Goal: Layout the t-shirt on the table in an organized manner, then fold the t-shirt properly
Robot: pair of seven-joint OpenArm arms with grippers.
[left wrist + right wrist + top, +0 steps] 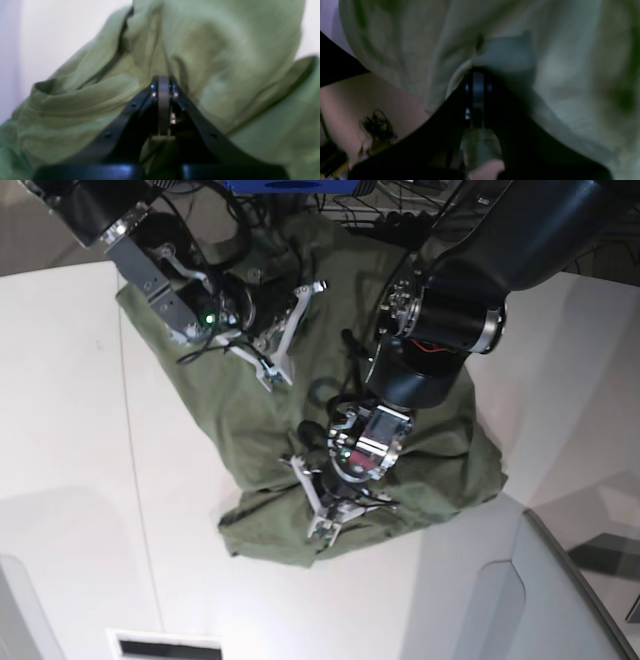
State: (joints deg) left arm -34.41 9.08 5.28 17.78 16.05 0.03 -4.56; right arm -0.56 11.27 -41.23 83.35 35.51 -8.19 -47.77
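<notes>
The t-shirt (300,430) is seen spread in a rumpled, olive-green heap across the middle of the white table (70,480), its bulk running from about 11 o'clock in the base view down to a bunched lower edge near 6 o'clock. The cloth is creased and folded over itself — no flat outline of sleeves or collar can be made out.

The left gripper (330,515) is lowered onto the shirt's lower edge, at roughly 6 o'clock of the heap. In the left wrist view the left gripper's jaws are pressed together with a thin strip of green fabric pinched between them, and loose folds are draped beyond at 12 o'clock.

The right gripper (275,365) is set on the upper part of the garment, toward 11 o'clock. In the right wrist view the jaws are shut, and blurred cloth is wrapped close about the tips — a pinch on the t-shirt is suggested, though the blur is heavy
</notes>
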